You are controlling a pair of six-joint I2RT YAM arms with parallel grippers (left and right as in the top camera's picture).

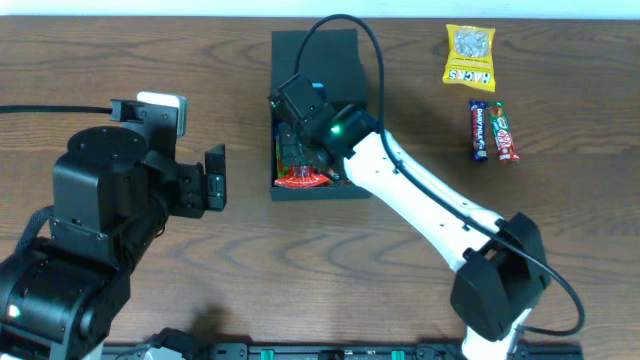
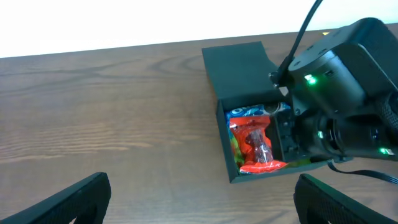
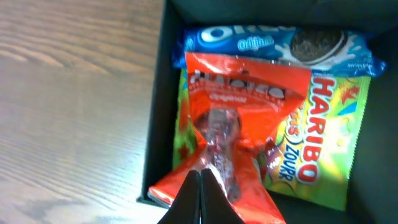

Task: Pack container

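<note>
The container (image 1: pixel 315 50) is a dark box standing open at the table's middle back, its flap lid laid back. Inside it lie a blue Oreo packet (image 3: pixel 273 43), a green-yellow Haribo bag (image 3: pixel 323 137) and, on top, a red packet (image 3: pixel 249 99). My right gripper (image 3: pixel 200 177) hovers over the red packet's near end inside the box, its fingers pressed together with nothing between them. My left gripper (image 2: pixel 202 199) stands open over bare table to the left of the container (image 2: pixel 225 149), holding nothing.
A yellow snack packet (image 1: pixel 469 55) lies at the back right. Two chocolate bars, one dark blue (image 1: pixel 479 130) and one red (image 1: pixel 506 133), lie side by side below it. The right arm's cable arches over the box lid.
</note>
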